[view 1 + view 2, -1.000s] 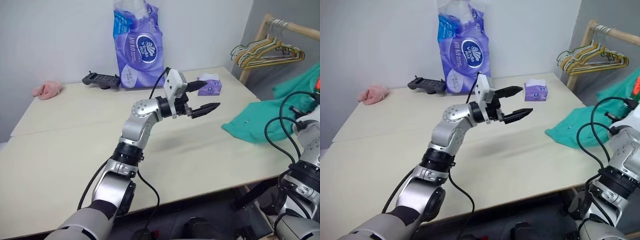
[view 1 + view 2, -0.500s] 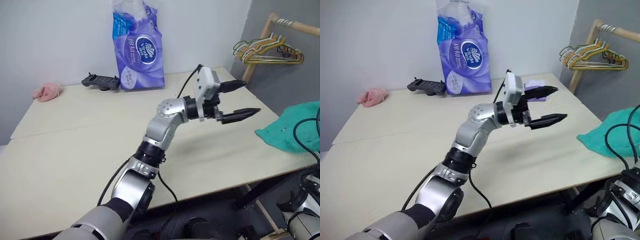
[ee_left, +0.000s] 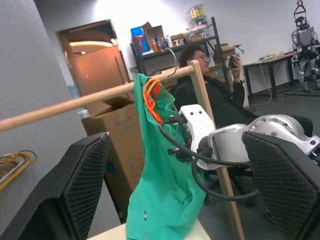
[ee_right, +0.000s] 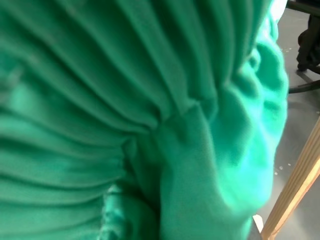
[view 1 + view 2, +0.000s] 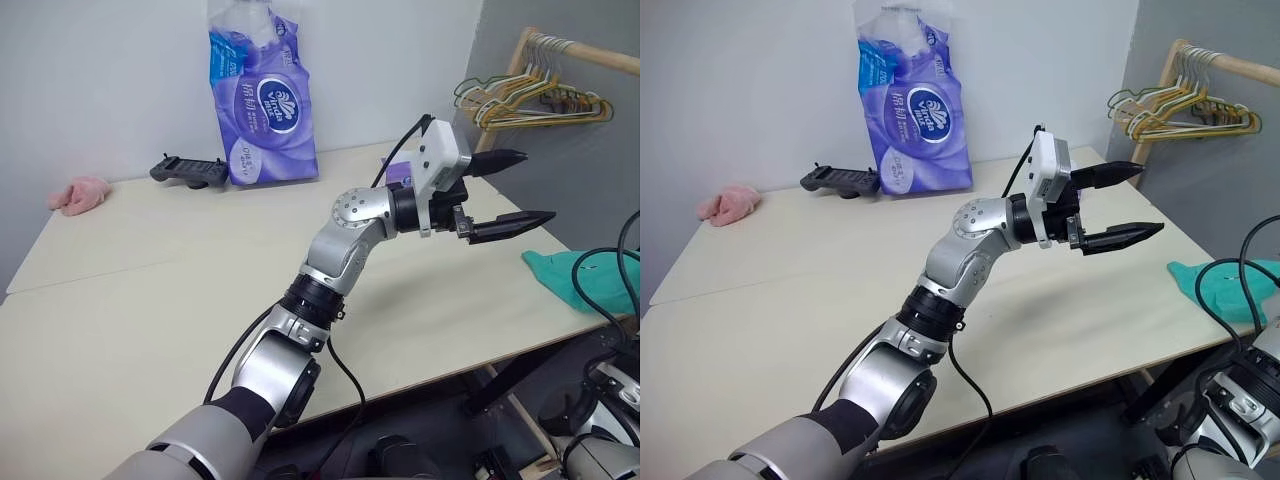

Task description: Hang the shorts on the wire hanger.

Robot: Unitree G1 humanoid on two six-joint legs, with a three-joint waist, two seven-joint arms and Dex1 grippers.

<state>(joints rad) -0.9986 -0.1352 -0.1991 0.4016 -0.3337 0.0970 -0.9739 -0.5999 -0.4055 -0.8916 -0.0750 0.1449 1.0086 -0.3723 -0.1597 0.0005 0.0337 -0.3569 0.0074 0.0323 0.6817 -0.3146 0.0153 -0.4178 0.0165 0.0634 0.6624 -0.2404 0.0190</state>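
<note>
From my seat the job is well along: the shorts (image 3: 165,190) are already partly on the wire hanger. Starting at the table's (image 5: 150,300) far left corner I see a small pink cloth (image 5: 72,194), then a black controller (image 5: 188,169) and a purple pack of tissue rolls (image 5: 258,95) along the far edge; none of these matter to the task. My left gripper (image 5: 512,188) hovers over the table's right edge with its jaws spread wide and nothing between them, pointing toward the wooden rack (image 5: 575,50) where a bunch of hangers (image 5: 525,102) hangs. The single thin wire hanger is not in that bunch. At the far right, a corner of the green cloth peeks past the table's right edge.

The left wrist view gives me what the head views lack: the shorts dangle from my right gripper (image 3: 176,120) and the wire hanger, orange drawstring (image 3: 151,96) at the top, beside the rack's wooden rail, with a seated person (image 3: 215,90) behind. The right wrist view shows gathered green cloth pressed up close; that gripper is clamped on the waistband, as far as I judge. Left to do: finish fitting the shorts on the hanger and let go.
</note>
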